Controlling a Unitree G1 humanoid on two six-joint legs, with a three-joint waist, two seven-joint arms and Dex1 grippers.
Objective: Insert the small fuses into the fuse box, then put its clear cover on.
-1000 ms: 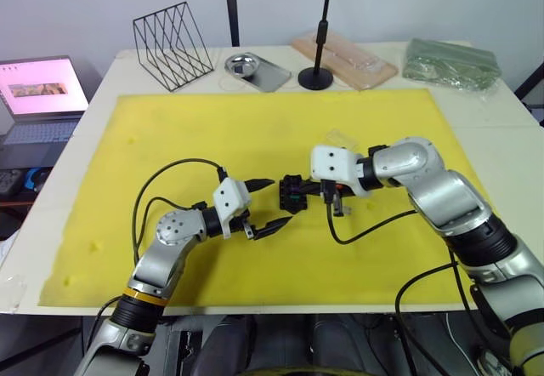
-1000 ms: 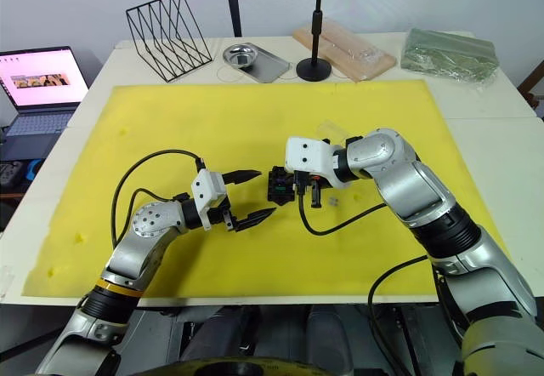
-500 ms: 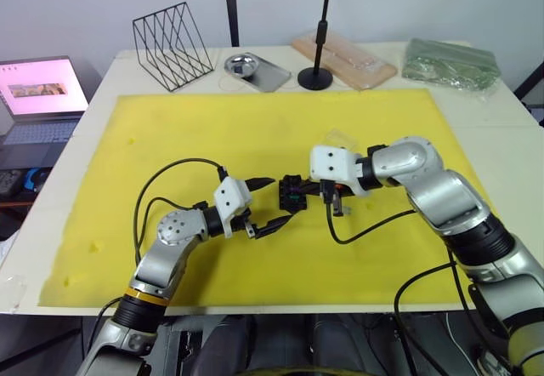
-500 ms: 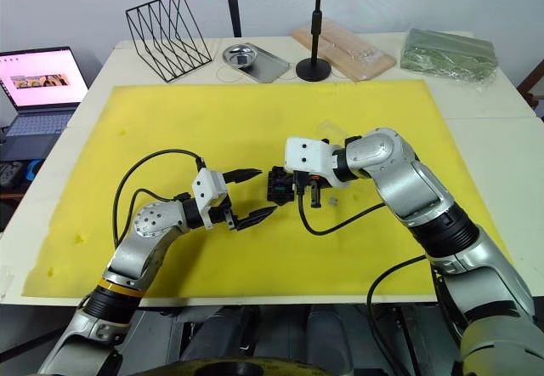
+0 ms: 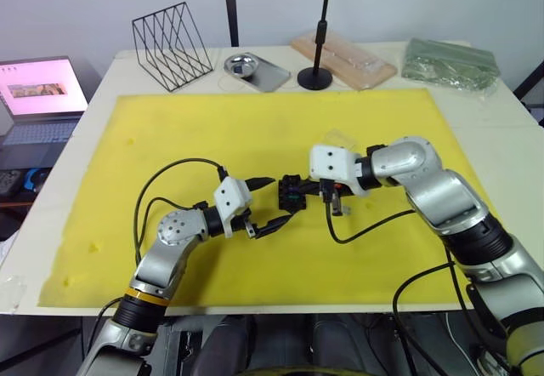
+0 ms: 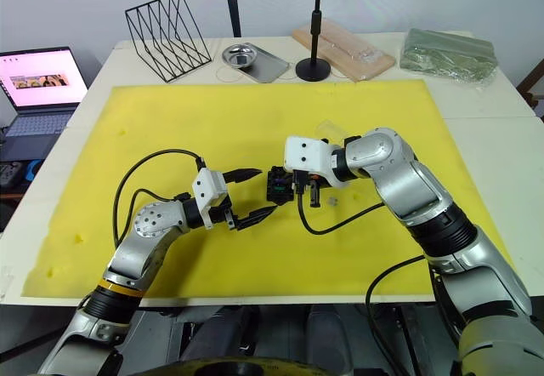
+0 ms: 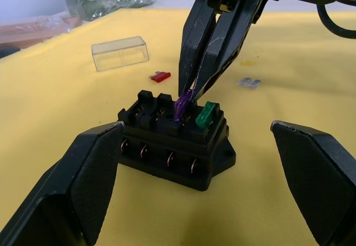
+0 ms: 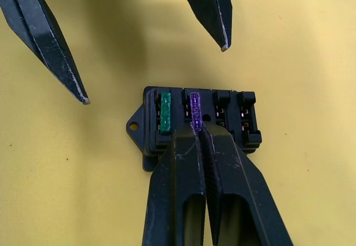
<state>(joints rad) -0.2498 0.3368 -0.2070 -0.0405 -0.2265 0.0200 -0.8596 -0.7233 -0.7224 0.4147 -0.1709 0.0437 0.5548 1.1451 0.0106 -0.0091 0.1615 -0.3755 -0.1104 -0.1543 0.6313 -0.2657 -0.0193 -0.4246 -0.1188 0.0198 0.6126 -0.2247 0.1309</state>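
Pinching a translucent purple fuse between its two black tapered fingers, the right hand holds the chip in the second slot of the fuse box, a small black ribbed plastic block with a mounting ear, sitting mid-mat on the yellow foam pad that covers the table. A green fuse already stands in the neighbouring slot. The left hand waits just beside the box, fingers spread wide and touching nothing. The fuse appears to sit slightly tilted and not fully down; pressing at that angle could jam or bend its blades, and since nothing steadies the light box on the soft foam, a push may well skid or tip it. Lifting away while gripping could also pull the chip back out. A red fuse and a pale grey fuse lie loose on the mat beyond the box, near the clear cover, a glossy transparent rectangular cap.
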